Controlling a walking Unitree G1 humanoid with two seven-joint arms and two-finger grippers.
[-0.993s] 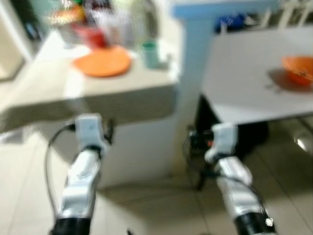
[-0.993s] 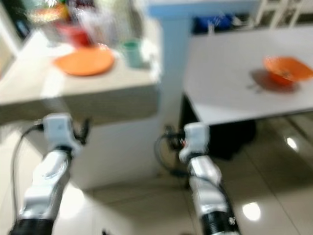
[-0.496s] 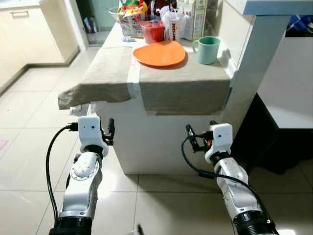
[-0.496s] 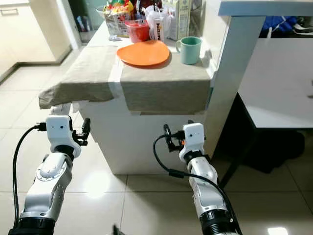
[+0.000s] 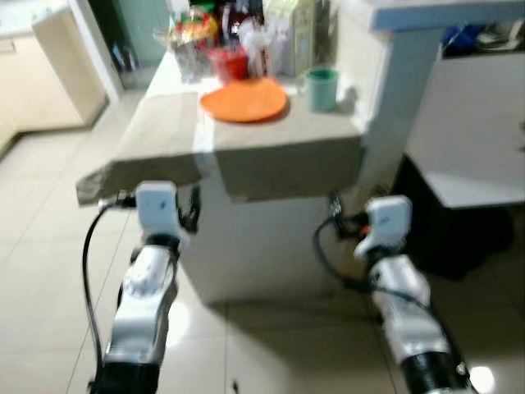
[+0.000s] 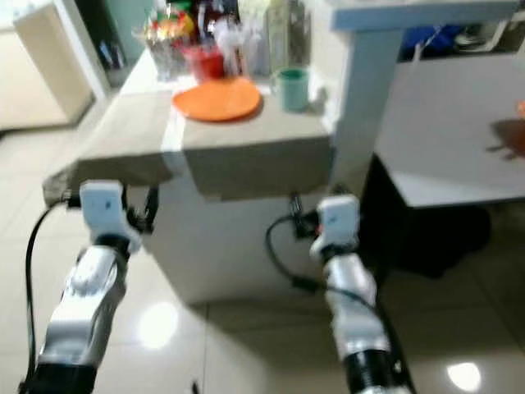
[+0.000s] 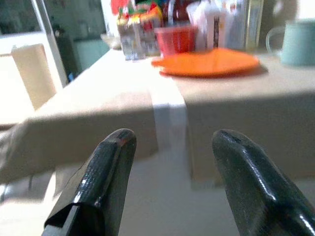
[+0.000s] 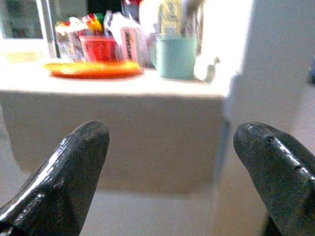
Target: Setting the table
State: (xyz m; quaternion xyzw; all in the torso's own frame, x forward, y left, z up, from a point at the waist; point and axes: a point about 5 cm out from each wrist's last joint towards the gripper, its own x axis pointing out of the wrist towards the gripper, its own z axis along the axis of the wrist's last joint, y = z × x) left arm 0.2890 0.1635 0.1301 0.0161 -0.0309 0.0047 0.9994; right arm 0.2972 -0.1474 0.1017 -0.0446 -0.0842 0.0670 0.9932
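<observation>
Looking blurrier than half a second ago, the head camera has swung a little right, so more of the white table [image 6: 459,156] shows. The flat round orange plate [image 5: 244,100] sits on the cloth-covered counter [image 5: 271,156] beside the smooth green mug [image 5: 322,88]. Fuzzy packets crowd behind. The left gripper [image 7: 170,162] and right gripper [image 8: 172,162] are wide apart, holding nothing, in front of the counter edge.

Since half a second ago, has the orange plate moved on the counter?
No. The orange plate lies left of the green mug and before the red cup; the camera shifted.
</observation>
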